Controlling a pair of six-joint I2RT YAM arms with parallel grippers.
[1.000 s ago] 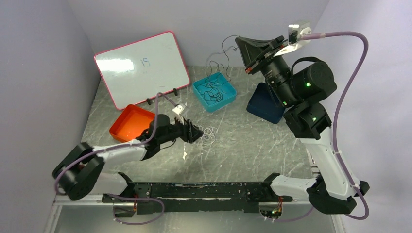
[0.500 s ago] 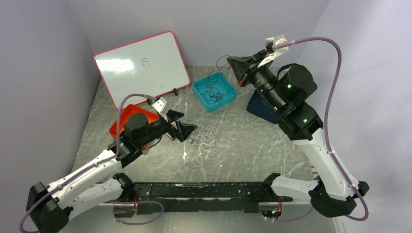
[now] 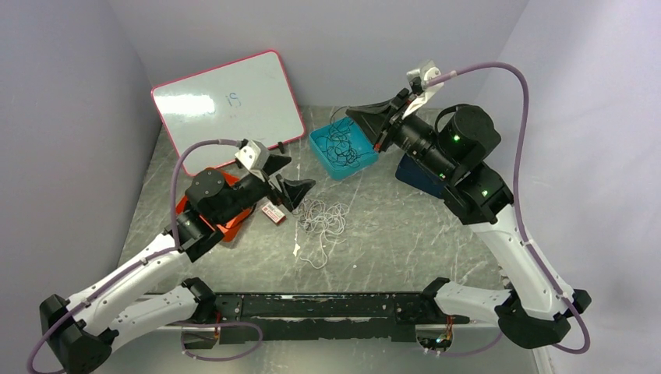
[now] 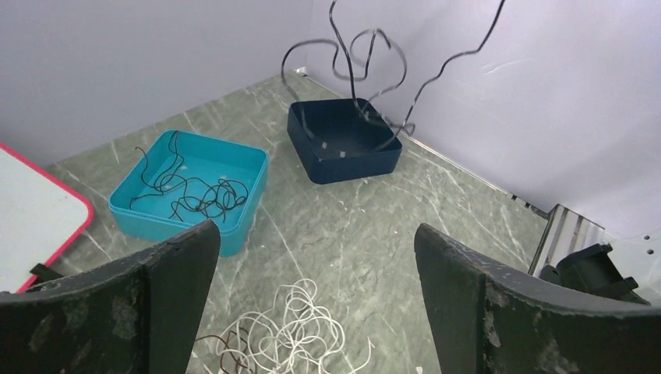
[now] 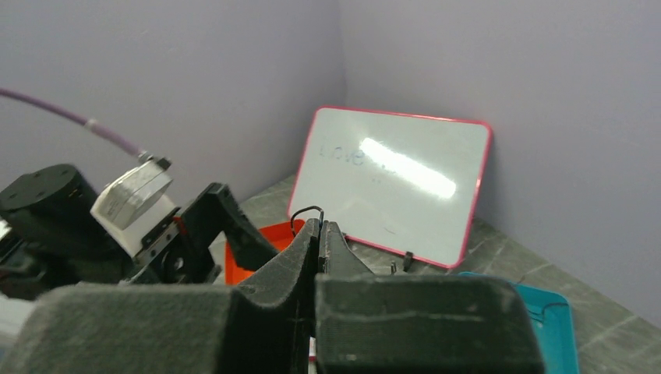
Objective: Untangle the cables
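- Black foam lines the fingers of my left tool (image 3: 290, 181), which stand as wide apart as they go with nothing between them; it hovers above the counter (image 3: 405, 234), just left of the white cables (image 3: 323, 218).
- Those white cables lie in a loose heap on the bare counter, near the middle, outside every tray. From the left wrist I see a brownish strand (image 4: 226, 354) at the heap's left edge.
- My right tool (image 3: 355, 117) is pinched fully together on a thin black cable (image 4: 352, 78), raised over the far side of the teal tray (image 3: 352, 168). A small loop of it pokes out at the fingertips in the right wrist view.
- The cable's loops dangle in the air; I cannot tell whether its lower end reaches anything.
- A black tangle (image 3: 341, 146) sits inside the teal tray.
- The dark blue tray (image 3: 417, 175) lies just right of the teal one, partly under the right arm.
- The orange tray (image 3: 187, 209) is under my left arm, and the whiteboard (image 3: 226, 105) leans at the back left.
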